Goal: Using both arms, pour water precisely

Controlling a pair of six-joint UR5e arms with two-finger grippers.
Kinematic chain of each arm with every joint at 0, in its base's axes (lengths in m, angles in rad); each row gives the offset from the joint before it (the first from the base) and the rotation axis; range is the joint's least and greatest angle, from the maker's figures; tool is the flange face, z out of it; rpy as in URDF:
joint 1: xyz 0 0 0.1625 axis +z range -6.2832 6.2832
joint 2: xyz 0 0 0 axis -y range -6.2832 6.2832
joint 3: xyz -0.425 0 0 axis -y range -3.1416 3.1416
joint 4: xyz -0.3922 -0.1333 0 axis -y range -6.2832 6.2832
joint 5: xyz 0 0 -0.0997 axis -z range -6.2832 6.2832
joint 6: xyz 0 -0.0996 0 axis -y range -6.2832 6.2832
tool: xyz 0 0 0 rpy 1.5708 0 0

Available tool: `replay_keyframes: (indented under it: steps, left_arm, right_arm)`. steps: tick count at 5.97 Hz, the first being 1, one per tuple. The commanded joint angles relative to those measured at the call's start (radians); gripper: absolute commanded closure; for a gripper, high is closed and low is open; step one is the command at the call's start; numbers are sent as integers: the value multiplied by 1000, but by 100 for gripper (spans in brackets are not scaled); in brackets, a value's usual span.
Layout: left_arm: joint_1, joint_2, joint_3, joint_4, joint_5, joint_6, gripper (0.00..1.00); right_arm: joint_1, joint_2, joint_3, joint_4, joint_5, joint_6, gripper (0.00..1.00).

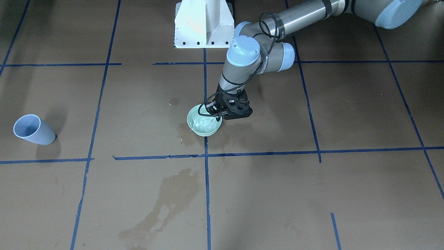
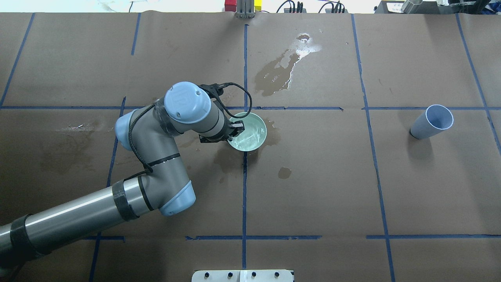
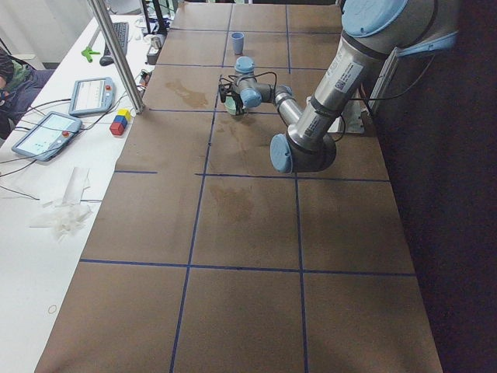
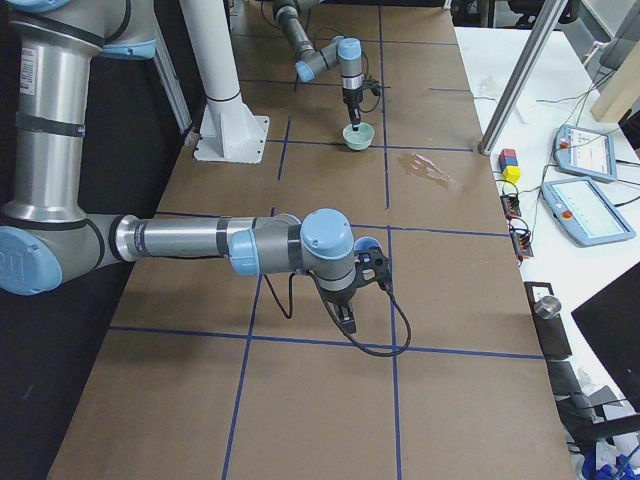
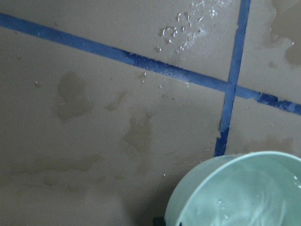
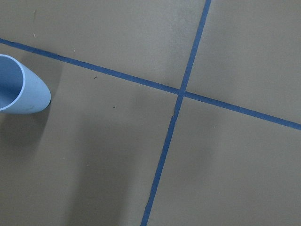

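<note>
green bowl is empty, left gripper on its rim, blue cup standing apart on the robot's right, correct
Not empty. The green bowl holds water, which shows ripples and small bubbles in the left wrist view. The rest stands: the left gripper is on its rim, and the blue cup stands apart on the robot's right.

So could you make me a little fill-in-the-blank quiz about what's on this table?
The left gripper sits at the rim of the ___ bowl. Inside the bowl lies something clear: ___. The lone cup, standing apart from the bowl, is coloured ___.
Missing words: green; water; blue.
</note>
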Motion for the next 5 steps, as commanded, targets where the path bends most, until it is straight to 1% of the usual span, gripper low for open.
replay_keyframes:
  steps: [1, 3, 5]
  left_arm:
    - [-67, 45, -56, 6, -120, 2, 100]
    - [-173, 152, -153, 6, -261, 24, 100]
    - [-318, 310, -251, 7, -390, 226, 100]
  right_arm:
    - [0, 0, 0, 0, 1, 6, 0]
    - [0, -2, -1, -2, 3, 8, 0]
    - [0, -8, -3, -3, 8, 8, 0]
